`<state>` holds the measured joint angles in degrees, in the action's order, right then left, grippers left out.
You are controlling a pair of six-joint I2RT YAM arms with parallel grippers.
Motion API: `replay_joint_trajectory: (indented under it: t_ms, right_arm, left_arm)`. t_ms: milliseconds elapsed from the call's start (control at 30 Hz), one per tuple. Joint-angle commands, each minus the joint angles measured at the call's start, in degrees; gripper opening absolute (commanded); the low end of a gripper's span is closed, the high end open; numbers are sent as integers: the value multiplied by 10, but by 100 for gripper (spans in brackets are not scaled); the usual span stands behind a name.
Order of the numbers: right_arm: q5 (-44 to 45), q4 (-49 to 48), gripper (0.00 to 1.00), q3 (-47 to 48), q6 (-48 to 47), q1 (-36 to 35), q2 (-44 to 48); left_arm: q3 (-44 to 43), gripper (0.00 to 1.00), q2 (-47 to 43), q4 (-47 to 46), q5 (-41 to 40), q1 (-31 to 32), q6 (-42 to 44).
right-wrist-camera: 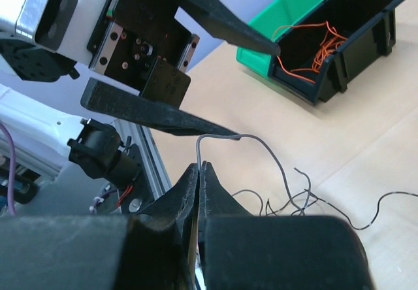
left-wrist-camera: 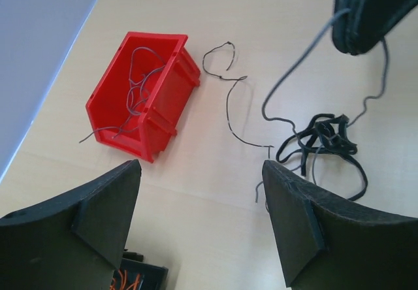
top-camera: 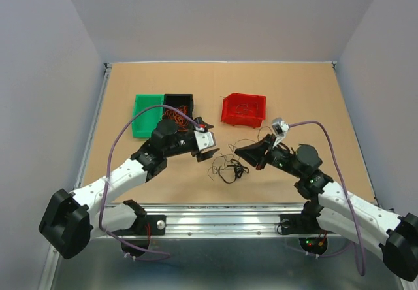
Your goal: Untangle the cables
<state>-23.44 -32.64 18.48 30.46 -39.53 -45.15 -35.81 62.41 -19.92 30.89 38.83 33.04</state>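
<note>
A small knot of black and dark cables (top-camera: 230,170) lies on the table between my grippers; it also shows in the left wrist view (left-wrist-camera: 323,140). My right gripper (right-wrist-camera: 199,169) is shut on a grey wire (right-wrist-camera: 261,143) that rises from the knot; the gripper shows in the top view (top-camera: 238,149) and at the upper right of the left wrist view (left-wrist-camera: 372,9). My left gripper (left-wrist-camera: 202,198) is open and empty just left of the knot.
A red bin (top-camera: 243,109) holds grey wires. A black bin (top-camera: 178,110) holds orange wires (right-wrist-camera: 313,51), with a green bin (top-camera: 147,115) beside it on the left. A loose thin dark wire (left-wrist-camera: 225,87) lies near the red bin.
</note>
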Motion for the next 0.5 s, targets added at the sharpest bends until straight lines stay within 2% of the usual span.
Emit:
replay_joint_trajectory:
  t_ms: [0, 167, 367, 467]
  right_arm:
    - [-10, -30, 0, 26, -12, -5, 12]
    - [-1, 37, 0, 139, -41, -6, -15]
    - [-18, 130, 1, 361, -60, -5, -81]
    - [-9, 154, 1, 431, -65, -5, -107]
  left_arm:
    - [17, 86, -35, -33, 47, -1, 12]
    - [25, 86, -42, -36, 56, -2, 18]
    - [33, 86, -55, -36, 61, -2, 27]
    - [39, 86, -69, -41, 59, -2, 26]
